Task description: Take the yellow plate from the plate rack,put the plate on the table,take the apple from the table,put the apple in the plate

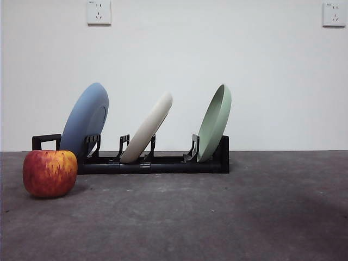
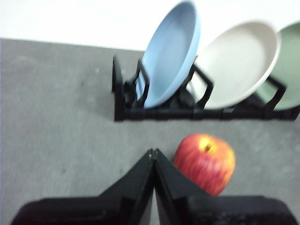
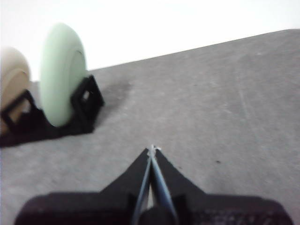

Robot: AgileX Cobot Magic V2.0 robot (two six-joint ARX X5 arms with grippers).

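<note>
The yellow plate (image 1: 148,130) is cream and leans in the middle slot of the black plate rack (image 1: 163,162), between a blue plate (image 1: 85,119) and a pale green plate (image 1: 215,123). It also shows in the left wrist view (image 2: 239,63) and partly in the right wrist view (image 3: 11,79). The red apple (image 1: 49,172) sits on the table (image 1: 228,217) in front of the rack's left end. My left gripper (image 2: 153,152) is shut and empty, above the table just beside the apple (image 2: 205,161). My right gripper (image 3: 152,149) is shut and empty, over bare table to the right of the rack (image 3: 51,123).
Neither arm shows in the front view. A white wall with two sockets (image 1: 98,12) stands behind the table. The rack's looped handle (image 1: 46,141) sticks out behind the apple.
</note>
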